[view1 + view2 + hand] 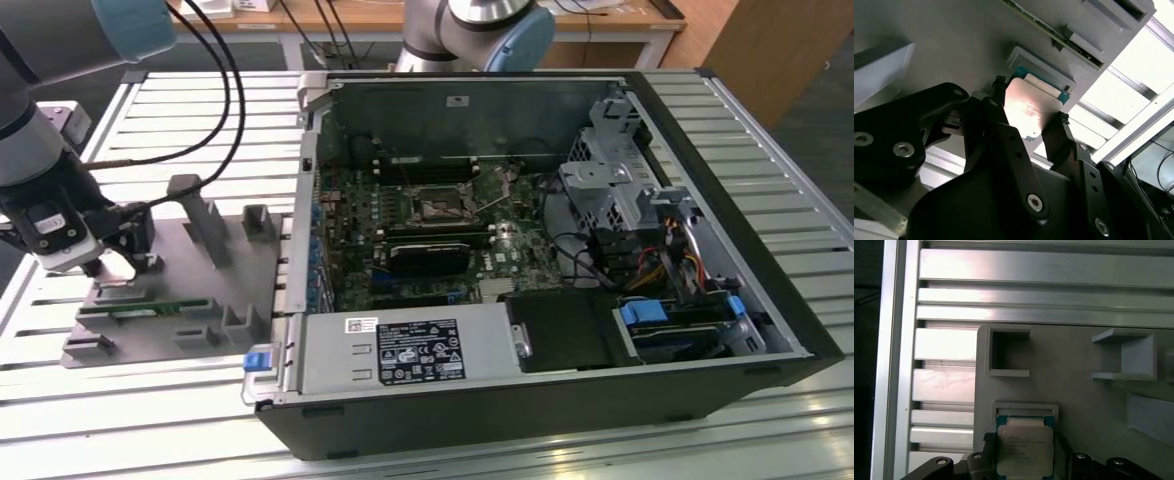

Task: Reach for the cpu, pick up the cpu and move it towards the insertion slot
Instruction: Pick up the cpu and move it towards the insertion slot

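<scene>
First wrist view: pincer (pixel 1024 447) clasping cpu (pixel 1022 454)

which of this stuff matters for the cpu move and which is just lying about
For the job:
cpu, gripped by the gripper
slot, inside the case

Lying about:
memory stick on the gray plate
drive cage
cables
</scene>
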Controlling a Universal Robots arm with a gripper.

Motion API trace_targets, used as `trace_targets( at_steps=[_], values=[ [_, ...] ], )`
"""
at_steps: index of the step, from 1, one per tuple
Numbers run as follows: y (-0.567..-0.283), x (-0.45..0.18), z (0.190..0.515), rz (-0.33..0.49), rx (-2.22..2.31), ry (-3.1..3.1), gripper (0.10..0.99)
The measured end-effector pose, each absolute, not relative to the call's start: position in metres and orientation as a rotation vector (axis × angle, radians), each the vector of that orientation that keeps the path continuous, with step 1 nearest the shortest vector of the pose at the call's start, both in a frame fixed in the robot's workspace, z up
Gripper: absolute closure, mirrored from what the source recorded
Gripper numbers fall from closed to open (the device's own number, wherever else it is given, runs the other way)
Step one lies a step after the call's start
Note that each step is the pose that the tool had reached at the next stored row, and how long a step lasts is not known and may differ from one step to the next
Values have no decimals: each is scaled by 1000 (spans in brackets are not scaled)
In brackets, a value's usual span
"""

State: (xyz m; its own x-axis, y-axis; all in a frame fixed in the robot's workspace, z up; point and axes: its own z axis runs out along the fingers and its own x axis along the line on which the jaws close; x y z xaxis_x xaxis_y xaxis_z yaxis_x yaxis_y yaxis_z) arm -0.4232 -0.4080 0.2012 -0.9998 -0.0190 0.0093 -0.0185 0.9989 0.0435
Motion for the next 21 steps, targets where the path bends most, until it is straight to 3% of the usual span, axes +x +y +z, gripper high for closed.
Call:
trace_targets(
  at_steps=[3,4,15,17,18,21],
  values=[
    [-408,-423,202,-68,29,-3131,537],
    [-408,-423,203,-68,29,-3131,475],
    [-408,-423,202,-68,29,-3133,475],
    [-408,-423,201,-68,30,-3136,463],
    [-408,-423,200,-68,30,-3137,400],
    [-408,-423,195,-68,30,-3137,400]
  ],
)
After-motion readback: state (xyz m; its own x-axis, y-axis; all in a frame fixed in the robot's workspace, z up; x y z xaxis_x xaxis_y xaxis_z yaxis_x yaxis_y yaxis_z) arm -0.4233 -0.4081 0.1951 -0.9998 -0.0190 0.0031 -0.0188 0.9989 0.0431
